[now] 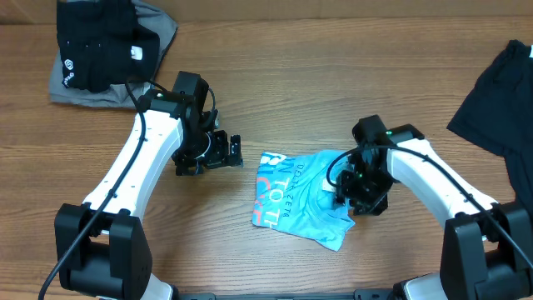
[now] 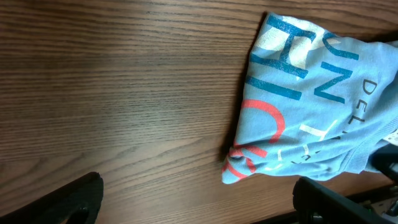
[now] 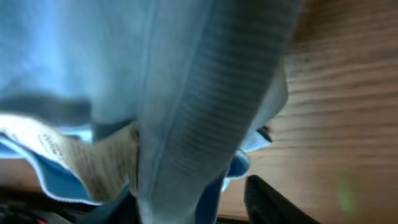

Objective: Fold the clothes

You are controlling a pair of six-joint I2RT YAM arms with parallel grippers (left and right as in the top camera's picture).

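Observation:
The light blue T-shirt [image 1: 301, 197] with white lettering and red-orange print lies crumpled on the wood table at centre. It also shows in the left wrist view [image 2: 305, 106]. My left gripper [image 1: 223, 151] is open and empty, just left of the shirt's edge; its fingers [image 2: 199, 205] are wide apart over bare wood. My right gripper [image 1: 350, 193] sits at the shirt's right edge. In the right wrist view the ribbed collar [image 3: 205, 106] and a white label [image 3: 81, 158] fill the frame, bunched between the fingers [image 3: 205, 208]. One finger is hidden by cloth.
A pile of black and grey clothes [image 1: 104, 46] lies at the back left. A black garment [image 1: 500, 96] lies at the back right edge. Bare wood table [image 1: 333, 75] lies between them.

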